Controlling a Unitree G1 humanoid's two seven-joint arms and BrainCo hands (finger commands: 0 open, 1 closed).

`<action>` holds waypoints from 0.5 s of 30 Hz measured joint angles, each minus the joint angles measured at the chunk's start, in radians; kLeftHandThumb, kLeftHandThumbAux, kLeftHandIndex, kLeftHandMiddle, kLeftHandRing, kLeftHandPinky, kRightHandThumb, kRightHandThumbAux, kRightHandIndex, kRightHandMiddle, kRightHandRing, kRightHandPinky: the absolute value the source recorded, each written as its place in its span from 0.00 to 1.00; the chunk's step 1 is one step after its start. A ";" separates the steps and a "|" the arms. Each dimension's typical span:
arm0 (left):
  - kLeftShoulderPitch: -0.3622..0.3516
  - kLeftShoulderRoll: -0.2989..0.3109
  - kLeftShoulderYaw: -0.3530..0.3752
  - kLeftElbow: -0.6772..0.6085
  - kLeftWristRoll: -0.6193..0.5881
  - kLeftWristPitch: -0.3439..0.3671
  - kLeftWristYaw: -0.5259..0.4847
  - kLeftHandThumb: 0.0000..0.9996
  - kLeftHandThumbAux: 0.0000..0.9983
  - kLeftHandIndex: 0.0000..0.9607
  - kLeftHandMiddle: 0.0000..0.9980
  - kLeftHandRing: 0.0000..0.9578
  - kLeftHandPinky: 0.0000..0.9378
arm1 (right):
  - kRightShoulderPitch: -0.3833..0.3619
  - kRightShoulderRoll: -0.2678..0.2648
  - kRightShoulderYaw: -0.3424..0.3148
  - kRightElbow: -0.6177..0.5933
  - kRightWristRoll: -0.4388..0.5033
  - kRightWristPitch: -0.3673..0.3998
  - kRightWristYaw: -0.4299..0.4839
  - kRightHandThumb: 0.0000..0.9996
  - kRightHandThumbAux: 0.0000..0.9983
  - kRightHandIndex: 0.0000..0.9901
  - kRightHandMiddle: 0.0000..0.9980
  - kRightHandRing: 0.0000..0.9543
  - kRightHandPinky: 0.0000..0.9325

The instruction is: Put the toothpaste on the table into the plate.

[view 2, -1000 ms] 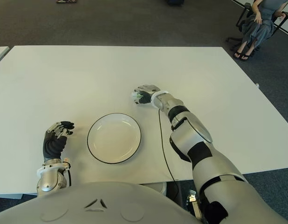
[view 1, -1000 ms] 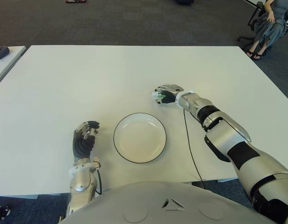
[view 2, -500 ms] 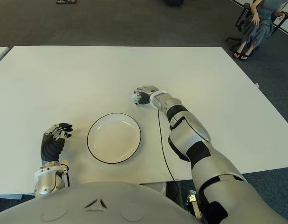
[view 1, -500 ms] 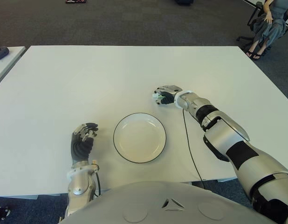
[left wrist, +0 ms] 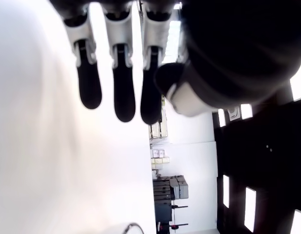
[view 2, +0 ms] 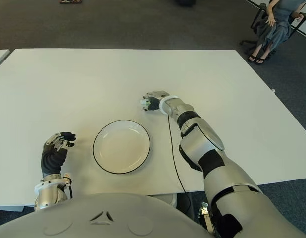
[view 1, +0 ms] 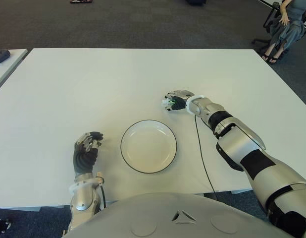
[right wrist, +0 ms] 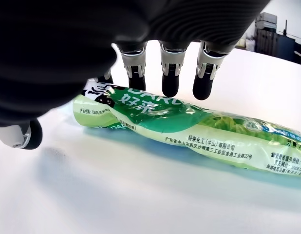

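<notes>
My right hand (view 1: 177, 100) is stretched out over the table (view 1: 93, 79), beyond the plate (view 1: 148, 146) on its far right side. Its fingers (right wrist: 170, 73) hang curved above the toothpaste (right wrist: 189, 129), their tips just over the tube's upper edge, and my thumb (right wrist: 19, 134) is down on the near side of it. The hand cages the tube, but the fingers are not closed on it. The toothpaste lies flat on the table under my palm, a green packet with printed text, its length running across the line of my fingers. It is outside the plate, near its far rim.

My right arm reaches forward and inward, the wrist turned palm down.

My left hand (view 1: 86, 150) shows left of the plate, fingers (left wrist: 116, 92) partly curled, holding nothing.
</notes>
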 measured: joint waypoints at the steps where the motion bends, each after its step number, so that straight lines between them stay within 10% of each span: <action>1: 0.002 0.000 0.000 -0.002 0.000 0.000 0.000 0.70 0.73 0.44 0.42 0.43 0.44 | 0.000 -0.001 -0.003 0.000 0.001 0.000 -0.001 0.37 0.28 0.00 0.00 0.00 0.00; 15: 0.019 0.002 0.001 -0.008 -0.004 0.001 0.000 0.71 0.73 0.44 0.44 0.42 0.40 | 0.021 -0.010 -0.046 0.003 0.022 0.028 -0.018 0.47 0.35 0.00 0.00 0.00 0.00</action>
